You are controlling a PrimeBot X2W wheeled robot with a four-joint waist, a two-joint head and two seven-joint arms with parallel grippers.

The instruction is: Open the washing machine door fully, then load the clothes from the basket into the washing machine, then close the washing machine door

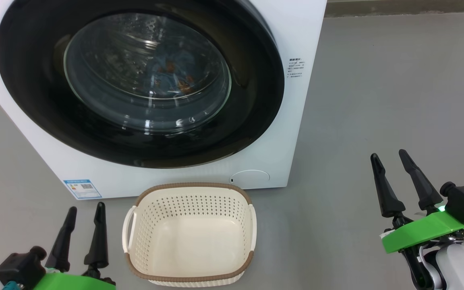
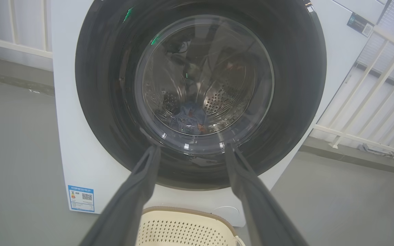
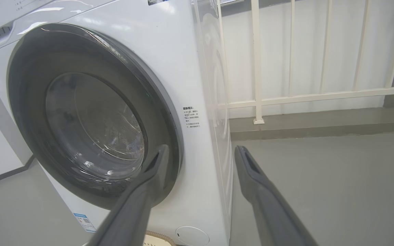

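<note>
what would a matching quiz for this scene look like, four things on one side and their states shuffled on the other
Things:
1. washing machine door
2. basket
3. clothes
4. left hand

States:
A. empty
B. shut
C. inside the washing machine
D. open, holding nothing

Pairs: 1-B, 2-A, 3-C, 4-D
</note>
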